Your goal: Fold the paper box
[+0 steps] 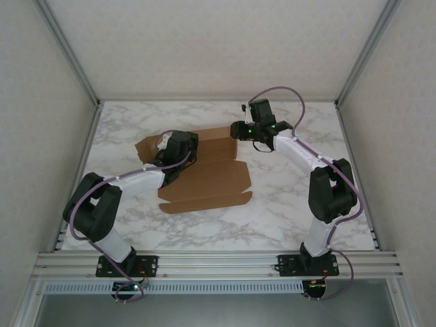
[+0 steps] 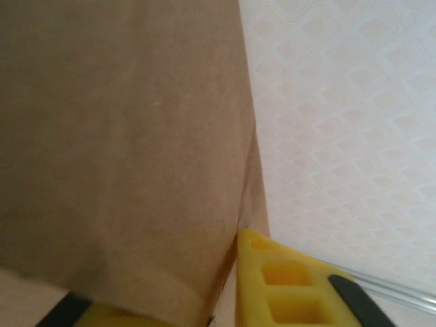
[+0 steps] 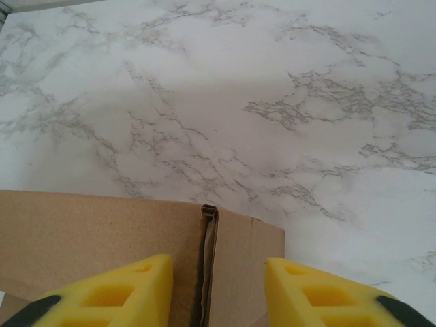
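Observation:
The paper box (image 1: 208, 180) is a brown cardboard piece lying partly folded in the middle of the marble table (image 1: 286, 211). My left gripper (image 1: 169, 146) is at its left end, where a flap (image 1: 146, 146) stands raised. In the left wrist view that flap (image 2: 122, 136) spans the gap between the yellow fingers (image 2: 293, 286), which stand apart; the left gripper (image 2: 170, 286) is open. My right gripper (image 1: 236, 129) is at the far wall's right end. It is open (image 3: 218, 262) and straddles the doubled cardboard wall (image 3: 208, 225) without pinching it.
Pale enclosure walls (image 1: 41, 102) stand close on the left, back and right. An aluminium rail (image 1: 218, 262) with both arm bases runs along the near edge. Bare marble (image 3: 272, 102) lies beyond the box's far wall and to its right.

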Robot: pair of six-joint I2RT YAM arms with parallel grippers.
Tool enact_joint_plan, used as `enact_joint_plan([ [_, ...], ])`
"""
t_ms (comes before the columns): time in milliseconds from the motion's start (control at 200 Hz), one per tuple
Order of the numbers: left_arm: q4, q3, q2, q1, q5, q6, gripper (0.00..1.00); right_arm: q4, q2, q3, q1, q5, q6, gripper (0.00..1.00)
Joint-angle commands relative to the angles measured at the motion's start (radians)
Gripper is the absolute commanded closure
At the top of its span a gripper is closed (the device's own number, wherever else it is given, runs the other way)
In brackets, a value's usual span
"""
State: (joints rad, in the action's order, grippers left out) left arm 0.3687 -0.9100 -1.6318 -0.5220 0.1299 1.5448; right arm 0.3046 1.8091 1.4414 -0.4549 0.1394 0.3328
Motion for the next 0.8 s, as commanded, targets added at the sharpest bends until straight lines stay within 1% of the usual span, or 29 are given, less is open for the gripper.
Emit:
enact_joint_plan([
  [0,-0.205,0.049,-0.034,-0.011,-0.045,-0.028,0.71,0.080,0.013,-0.036,0.018,-0.017,0.027,0.61],
  [60,-0.201,0.047,-0.027,-0.010,-0.048,-0.047,0.63,0.084,0.008,-0.039,0.018,-0.004,0.033,0.60],
  [105,-0.194,0.049,-0.024,-0.007,-0.050,-0.057,0.60,0.072,-0.001,-0.052,0.019,0.010,0.037,0.58],
  [325,-0.195,0.034,-0.040,0.008,-0.081,-0.056,0.61,-0.002,-0.092,-0.113,0.021,0.050,0.047,0.42],
  [401,-0.199,0.021,-0.036,0.011,-0.081,-0.073,0.59,0.007,-0.119,-0.111,0.022,0.050,0.043,0.36],
  [486,-0.185,0.008,-0.024,0.016,-0.082,-0.108,0.52,0.021,-0.142,-0.110,0.023,0.039,0.039,0.33],
  [636,-0.174,-0.004,0.013,0.029,-0.101,-0.172,0.35,0.055,-0.180,-0.104,0.027,-0.034,0.037,0.27],
  [736,-0.165,-0.003,0.052,0.036,-0.135,-0.226,0.28,0.076,-0.204,-0.106,0.028,-0.087,0.033,0.23],
  [796,-0.179,-0.003,0.086,0.037,-0.144,-0.265,0.25,0.077,-0.222,-0.113,0.027,-0.096,0.029,0.22],
])
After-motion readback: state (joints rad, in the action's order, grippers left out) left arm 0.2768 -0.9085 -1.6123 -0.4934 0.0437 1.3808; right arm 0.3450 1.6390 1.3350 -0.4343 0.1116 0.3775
